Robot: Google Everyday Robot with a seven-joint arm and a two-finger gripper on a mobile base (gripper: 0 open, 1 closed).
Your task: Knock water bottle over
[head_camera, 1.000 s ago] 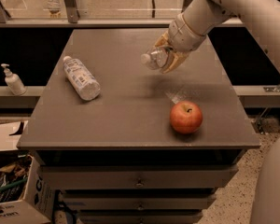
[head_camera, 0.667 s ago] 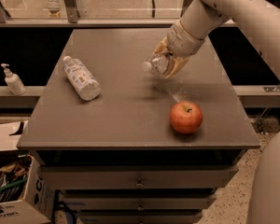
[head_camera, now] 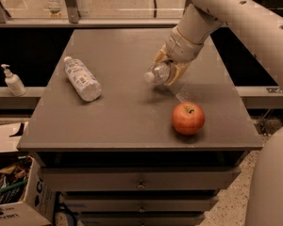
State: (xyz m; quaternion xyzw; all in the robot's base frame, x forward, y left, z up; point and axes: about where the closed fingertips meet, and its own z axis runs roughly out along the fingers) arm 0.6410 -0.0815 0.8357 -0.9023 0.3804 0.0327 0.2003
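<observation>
The water bottle (head_camera: 158, 73) is a slim clear plastic bottle with a white cap. It is tilted steeply, cap pointing left and down, just above the table's middle right. My gripper (head_camera: 170, 68) is opening around its body, with tan fingers (head_camera: 181, 71) on either side. The bottle's lower end is hidden behind the fingers.
A fatter bottle with a white label (head_camera: 82, 78) lies on its side at the table's left. A red apple (head_camera: 188, 118) sits near the front right. The dark table (head_camera: 113, 121) has drawers below. A white pump bottle (head_camera: 12, 81) stands on a ledge to the left. A cardboard box (head_camera: 19, 197) is on the floor at the lower left.
My gripper has lowered the water bottle toward the table, and the bottle tilts further over with its cap dropping to the left. The apple and the labelled bottle have not moved.
</observation>
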